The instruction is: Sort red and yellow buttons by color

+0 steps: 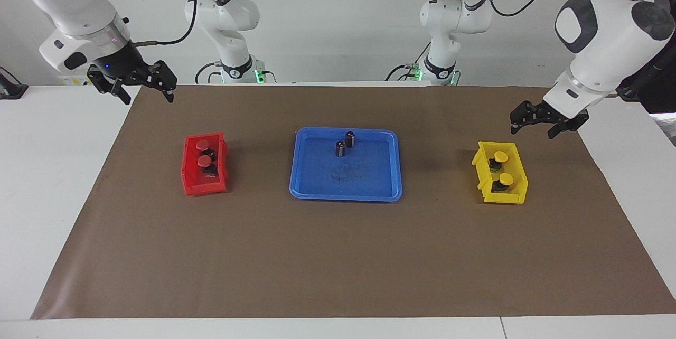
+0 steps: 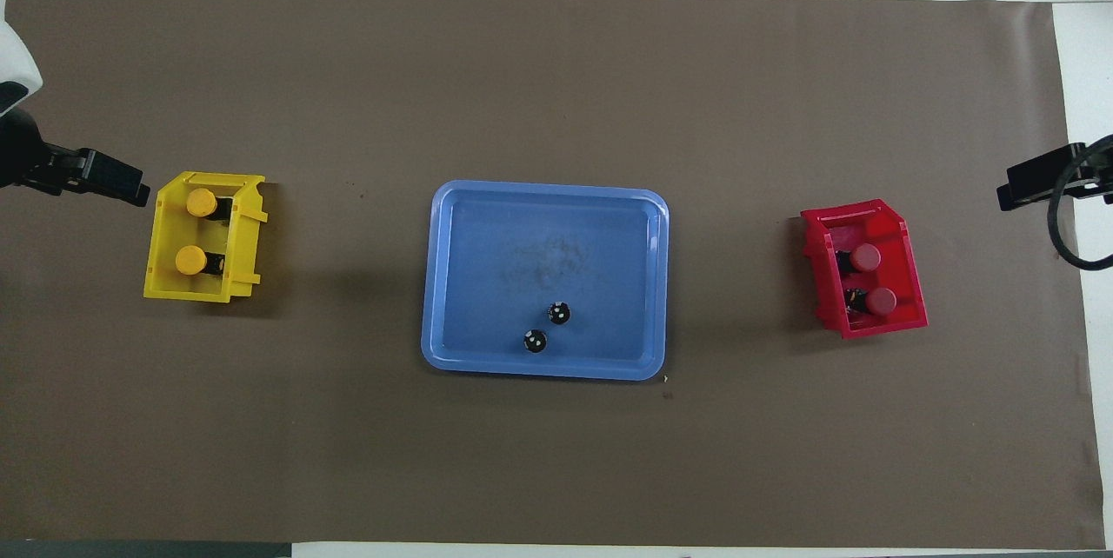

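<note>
Facing view shows both grippers whole: left gripper [image 1: 531,123] hangs over the surface [image 1: 338,254] edge, fingers spread, empty; right gripper [image 1: 141,85] too. The overhead view shows the left one nearly whole, the right only in part.

Bright, even light; soft shadows.

Two small push buttons, round flat red caps [image 1: 203,144] [image 1: 204,161] on black bodies, lie inside red plastic bin [image 1: 190,183]. Two matching yellow-capped buttons [image 1: 500,157] [image 1: 506,178] lie inside yellow plastic bin [image 1: 481,170], one behind other.
</note>
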Robot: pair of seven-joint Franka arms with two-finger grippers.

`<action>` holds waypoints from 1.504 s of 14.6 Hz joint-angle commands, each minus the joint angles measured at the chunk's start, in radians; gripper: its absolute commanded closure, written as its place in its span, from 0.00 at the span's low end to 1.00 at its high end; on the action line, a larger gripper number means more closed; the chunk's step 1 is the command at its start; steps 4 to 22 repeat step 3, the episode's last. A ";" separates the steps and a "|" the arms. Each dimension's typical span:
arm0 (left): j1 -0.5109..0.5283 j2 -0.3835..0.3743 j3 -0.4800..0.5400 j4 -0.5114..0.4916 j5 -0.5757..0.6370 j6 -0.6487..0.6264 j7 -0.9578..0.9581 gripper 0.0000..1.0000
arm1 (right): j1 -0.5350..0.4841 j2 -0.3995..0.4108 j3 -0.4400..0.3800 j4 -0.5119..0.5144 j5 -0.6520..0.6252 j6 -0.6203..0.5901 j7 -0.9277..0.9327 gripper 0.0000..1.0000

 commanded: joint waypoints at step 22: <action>-0.003 -0.068 -0.007 -0.002 0.027 -0.064 0.002 0.00 | -0.002 -0.012 0.004 -0.012 -0.003 -0.008 0.017 0.00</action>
